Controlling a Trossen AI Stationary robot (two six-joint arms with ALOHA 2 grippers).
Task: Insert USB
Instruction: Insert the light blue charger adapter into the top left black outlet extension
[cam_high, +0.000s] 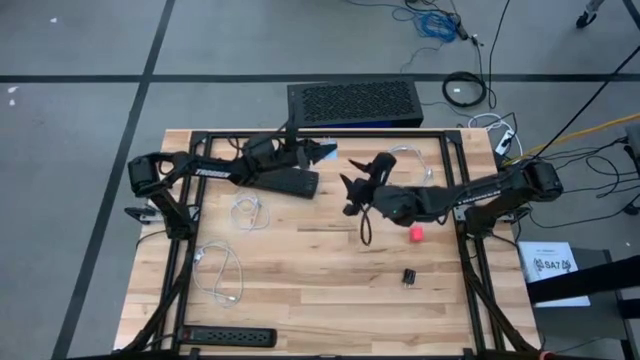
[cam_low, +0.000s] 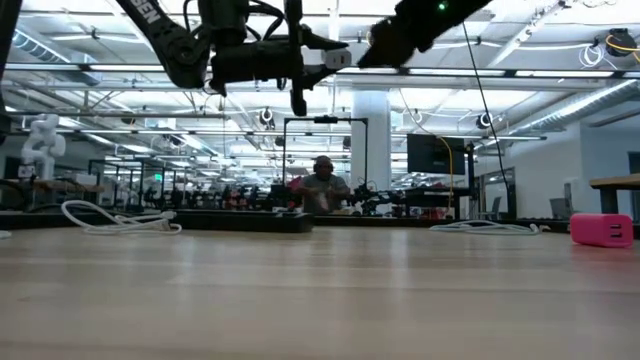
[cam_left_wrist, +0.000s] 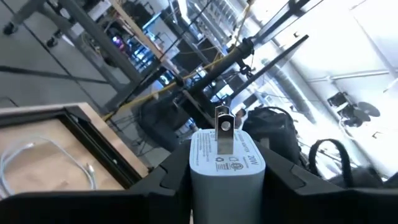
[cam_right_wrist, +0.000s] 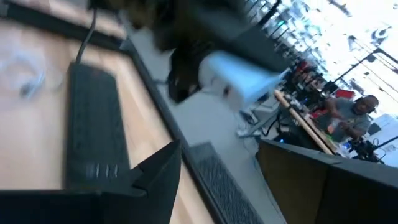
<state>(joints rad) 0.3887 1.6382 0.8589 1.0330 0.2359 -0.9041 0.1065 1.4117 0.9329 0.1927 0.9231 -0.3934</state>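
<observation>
Charger (cam_left_wrist: 225, 167) is clamped in left end effector (cam_high: 322, 152), presented toward right end effector (cam_high: 352, 183), fingers apart at three o'clock, for plugging.

- A large robotics lab or industrial workshop hall, not a home.
- The grey concrete floor (cam_high: 80, 60) is marked off with dark taped lines.
- Loose blue and black cables (cam_high: 440, 25) lie coiled on that floor.
- A light butcher-block wooden table (cam_high: 310, 280) sits in a black metal frame.
- The low view shows a high ceiling with long strip lights (cam_low: 560, 100) and exposed beams.
- Rows of workbenches crowded with equipment stretch behind, with a seated person (cam_low: 322, 185) working at one.
- A small white humanoid robot figure (cam_low: 40, 140) stands off to one side.
</observation>
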